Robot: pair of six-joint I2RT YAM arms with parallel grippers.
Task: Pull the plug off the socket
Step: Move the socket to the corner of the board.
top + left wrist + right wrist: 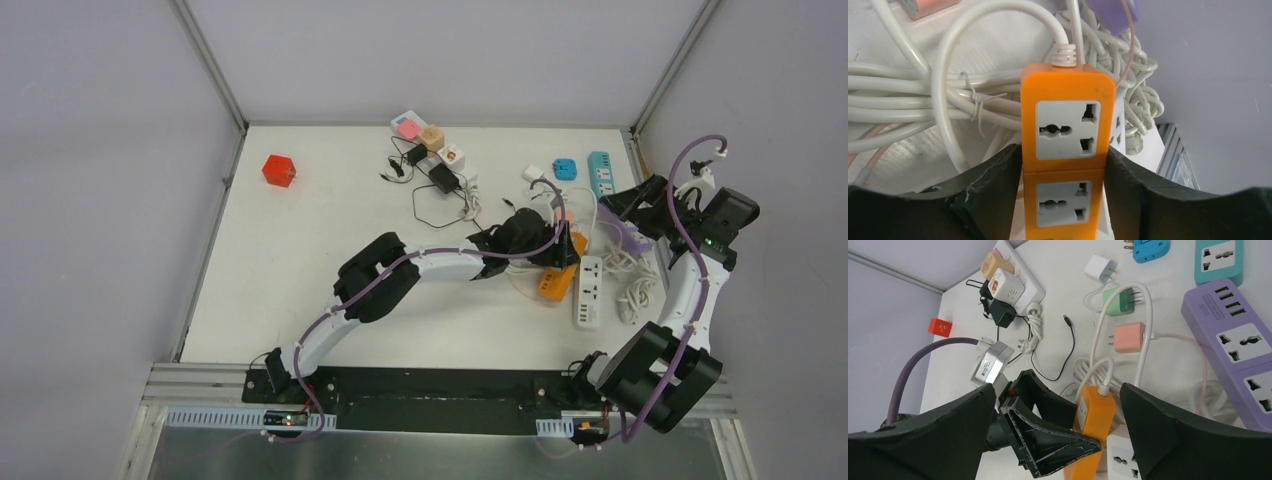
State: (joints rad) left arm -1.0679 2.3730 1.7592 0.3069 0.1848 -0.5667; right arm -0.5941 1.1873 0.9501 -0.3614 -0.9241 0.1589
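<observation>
Two fingers of your left gripper (1064, 167) clamp the long sides of the orange power strip (1066, 100). The strip is tipped up on its side, sockets facing left, its long axis running away from the arm bases with the cord end farthest. Both sockets that show are empty, and the rest of the strip is hidden. A pink plug (1128, 337) lies loose just beyond the cord end with its pins bare, so the pull looks already done. Your right gripper (1058, 390) hangs spread wide above the purple strip, holding nothing. If a plug remains, close on it and pull straight along its pins.
</observation>
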